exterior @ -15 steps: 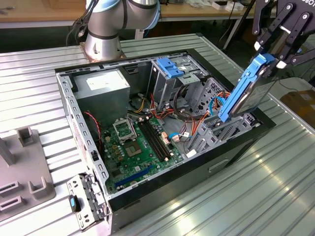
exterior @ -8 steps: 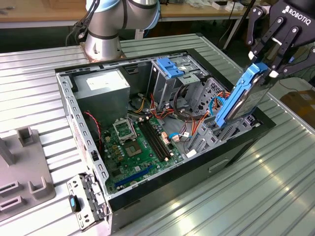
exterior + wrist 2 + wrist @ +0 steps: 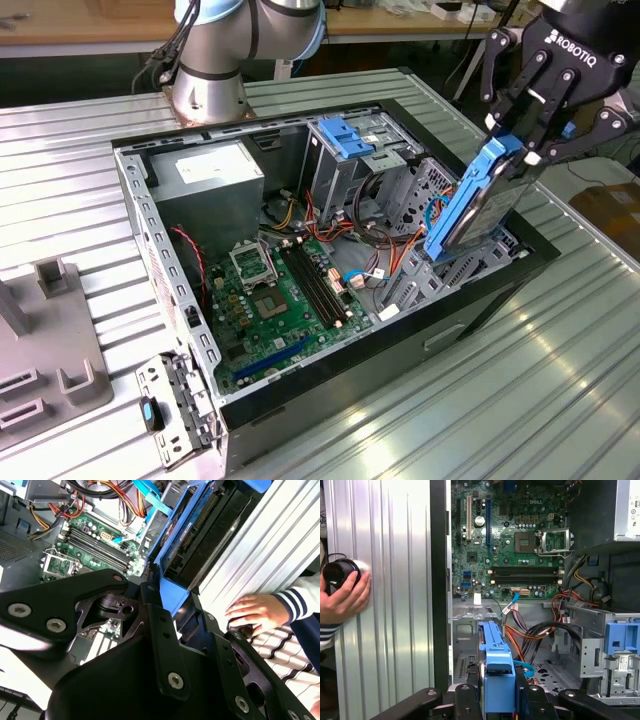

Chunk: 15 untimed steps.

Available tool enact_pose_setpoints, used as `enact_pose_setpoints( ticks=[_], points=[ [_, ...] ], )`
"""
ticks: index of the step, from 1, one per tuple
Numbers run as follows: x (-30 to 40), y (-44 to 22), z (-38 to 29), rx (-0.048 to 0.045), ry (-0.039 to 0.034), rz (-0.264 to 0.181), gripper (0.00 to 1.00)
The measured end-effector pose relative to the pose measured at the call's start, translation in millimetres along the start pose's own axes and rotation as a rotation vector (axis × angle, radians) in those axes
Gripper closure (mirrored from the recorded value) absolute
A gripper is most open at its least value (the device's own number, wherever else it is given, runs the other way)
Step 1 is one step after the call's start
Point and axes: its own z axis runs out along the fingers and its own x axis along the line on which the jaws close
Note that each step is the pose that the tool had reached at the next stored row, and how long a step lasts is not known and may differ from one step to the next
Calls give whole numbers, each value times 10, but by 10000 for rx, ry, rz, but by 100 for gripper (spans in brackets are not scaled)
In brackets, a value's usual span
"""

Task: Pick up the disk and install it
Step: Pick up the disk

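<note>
Gripper (image 3: 522, 140) clamped on the disk (image 3: 476, 205) over the open computer case (image 3: 330, 395).
The fingers are closed on the upper end of the disk, gripping it by its blue rails. The disk hangs on edge and tilted, its lower end over the case interior at the exterior view's right, near the metal drive cage (image 3: 398, 190). The motherboard (image 3: 285, 300) lies on the case floor. In the first wrist view, a person's hand (image 3: 342, 600) rests on the ribbed table (image 3: 395, 630) beside the case.

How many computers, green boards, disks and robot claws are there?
Computer case: 1
Green board inside it: 1
Claw: 1
Disk, gripped by it: 1
Total: 4
</note>
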Motion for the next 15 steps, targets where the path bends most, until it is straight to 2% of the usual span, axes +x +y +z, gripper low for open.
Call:
enact_pose_setpoints(
  ticks=[3,6,12,15],
  points=[
    [-52,1,25,-1,3,-1,64],
    [-57,5,83,0,1,-1,64],
    [-52,19,285,0,2,5,64],
    [-51,25,361,0,0,9,64]
  ],
)
